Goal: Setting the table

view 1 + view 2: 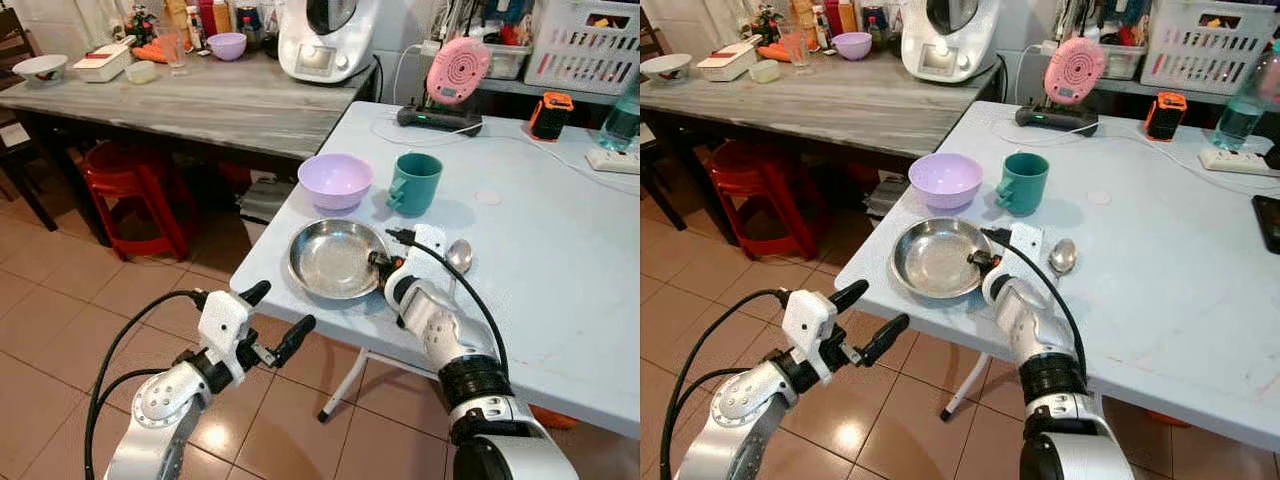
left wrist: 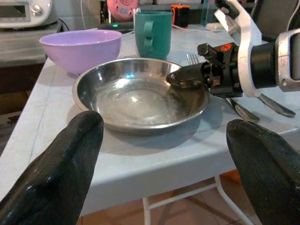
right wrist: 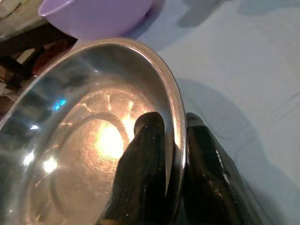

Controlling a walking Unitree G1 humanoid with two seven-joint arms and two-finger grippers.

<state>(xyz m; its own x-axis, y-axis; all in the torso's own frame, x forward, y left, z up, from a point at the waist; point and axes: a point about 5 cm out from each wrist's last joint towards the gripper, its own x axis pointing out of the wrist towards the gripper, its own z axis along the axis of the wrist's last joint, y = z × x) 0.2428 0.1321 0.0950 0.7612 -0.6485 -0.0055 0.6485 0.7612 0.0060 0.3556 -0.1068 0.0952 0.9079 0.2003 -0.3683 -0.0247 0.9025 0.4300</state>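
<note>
**Plate gripped at the table's edge, place setting partly laid**

While the right gripper [image 1: 381,266] pinches the near-right rim of the shallow round stainless-steel plate [image 1: 330,256], one black finger lies inside the dish and the other outside, so the jaws stand narrow and closed on the metal edge. That plate rests flat on the pale blue-white table [image 1: 560,260], close to its front corner. Just behind the plate sits the lilac plastic bowl [image 1: 335,179], and beside that the teal mug [image 1: 414,183] stands upright, handle toward the plate. A metal spoon [image 1: 459,256] lies to the right of the plate, with a fork [image 2: 192,58] near it, largely hidden by the right wrist.

The left gripper [image 1: 279,318] hangs off the table edge over the tiled floor [image 1: 60,300], its jaws spread wide and holding nothing, aimed toward the plate.

Judging by the layout, the setting looks well advanced: plate, bowl, mug and cutlery are grouped together. What seems left is to finish placing the plate, since it is not yet released, and perhaps to tidy the cutlery alongside it.
</note>
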